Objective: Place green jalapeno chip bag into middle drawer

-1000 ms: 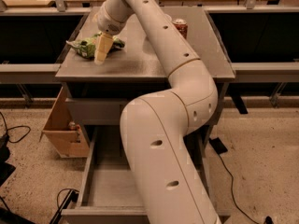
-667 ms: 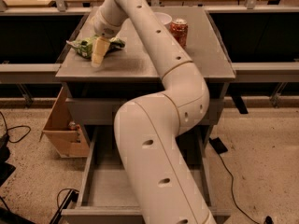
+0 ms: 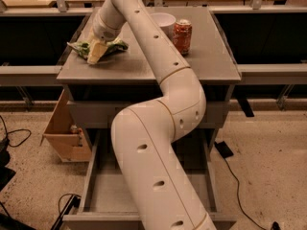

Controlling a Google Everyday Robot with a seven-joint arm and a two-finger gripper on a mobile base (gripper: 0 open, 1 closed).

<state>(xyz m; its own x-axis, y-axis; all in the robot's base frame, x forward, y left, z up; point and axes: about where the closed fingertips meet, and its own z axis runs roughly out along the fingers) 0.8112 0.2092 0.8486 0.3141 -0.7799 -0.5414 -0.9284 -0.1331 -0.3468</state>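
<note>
Brown wooden box (image 3: 64,133) is sitting tilted on the floor at the far left, beside the cabinet, well apart from the work and playing no part in it. Grey table (image 3: 211,66) is carrying the other items. On its left part, the green jalapeno chip bag (image 3: 114,45) is lying flat and crumpled near the left edge. The gripper (image 3: 96,54) is bearing down on the middle of the bag from above and touching it. This top-down approach is suiting a thin, flat item that offers no upright side to seize. Whether the gripper is open or closed on the bag cannot be told.

To the right, the white bowl (image 3: 162,20) and the red-orange soda can (image 3: 182,36) are standing upright just beside each other, apart from the bag and not obstructing the grasp. Below and nearer, the middle drawer (image 3: 89,176) is standing pulled out, so it is ready to receive the bag; the visible part of its floor is showing bare. The arm (image 3: 158,176) is crossing over much of the opening.

Judgement: the grasp step is in hand. Lifting the bag and transferring it to the drawer are not yet done.
</note>
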